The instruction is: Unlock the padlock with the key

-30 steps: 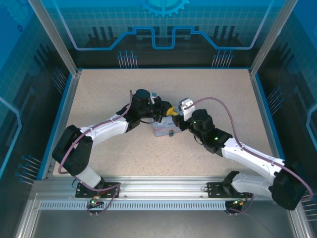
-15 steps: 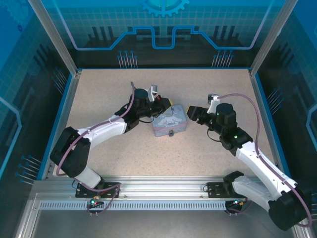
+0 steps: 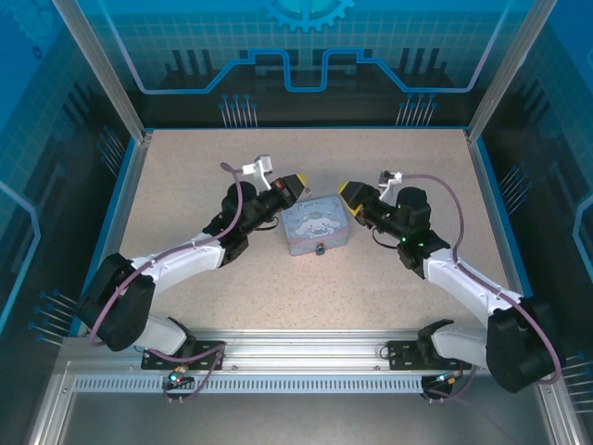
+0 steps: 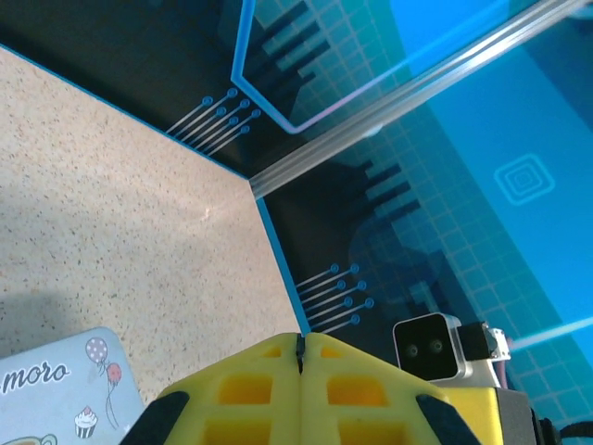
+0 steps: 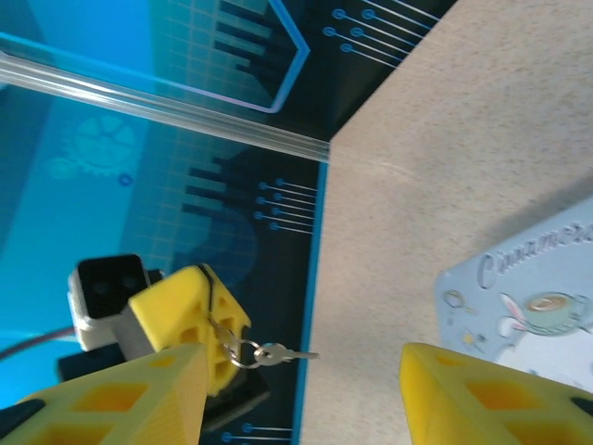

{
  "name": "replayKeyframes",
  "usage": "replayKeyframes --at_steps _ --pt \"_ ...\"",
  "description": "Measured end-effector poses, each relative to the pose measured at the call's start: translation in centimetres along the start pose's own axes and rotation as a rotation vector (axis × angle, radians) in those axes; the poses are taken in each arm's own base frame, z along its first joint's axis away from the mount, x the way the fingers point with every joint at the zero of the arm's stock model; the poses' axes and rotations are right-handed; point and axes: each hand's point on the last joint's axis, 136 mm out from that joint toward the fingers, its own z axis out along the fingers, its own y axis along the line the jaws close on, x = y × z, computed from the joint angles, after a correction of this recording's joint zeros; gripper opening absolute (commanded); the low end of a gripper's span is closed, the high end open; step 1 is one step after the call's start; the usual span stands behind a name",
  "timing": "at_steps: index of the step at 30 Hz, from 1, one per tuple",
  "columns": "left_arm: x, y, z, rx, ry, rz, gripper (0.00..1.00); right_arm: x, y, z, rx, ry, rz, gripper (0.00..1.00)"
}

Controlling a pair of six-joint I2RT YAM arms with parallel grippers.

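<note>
The padlock (image 3: 320, 248) on the near side of the tin (image 3: 313, 222) is too small to tell whether locked.

robotics lab test cell, speckled beige worktop (image 3: 185, 185), boxed in by aluminium frame posts (image 3: 102, 65) and blue circuit-pattern wall panels (image 3: 306, 56), two white cabled robot arms (image 3: 185, 252) bolted to a slotted metal rail (image 3: 306, 345)

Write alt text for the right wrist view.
A small key dangles on a ring from the shut left gripper, seen against the blue enclosure wall. The right gripper frames the bottom, its yellow fingers wide apart, and a corner of the pastel cartoon tin lies on the speckled table.
</note>
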Motion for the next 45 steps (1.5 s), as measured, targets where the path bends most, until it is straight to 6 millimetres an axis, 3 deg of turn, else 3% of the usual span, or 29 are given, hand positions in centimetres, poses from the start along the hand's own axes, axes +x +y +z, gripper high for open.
replayKeyframes --at_steps 8,16,30,37,45 --pt "-1.4 -1.1 -0.3 0.066 -0.114 -0.06 0.0 -0.3 1.4 2.7 -0.092 0.007 0.056 0.52" --pt "-1.6 -0.7 0.3 0.086 -0.158 -0.124 0.0 0.3 2.5 5.2 -0.161 0.029 0.092 0.5" --pt "-1.8 -0.2 0.2 0.096 -0.195 -0.159 0.0 1.9 3.4 7.0 -0.21 0.068 0.112 0.39" --pt "-1.9 0.1 0.3 0.096 -0.209 -0.179 0.0 2.0 3.8 7.0 -0.231 0.069 0.108 0.31" --pt "-2.1 0.0 0.3 0.104 -0.221 -0.186 0.0 2.2 4.2 7.0 -0.242 0.076 0.103 0.29"
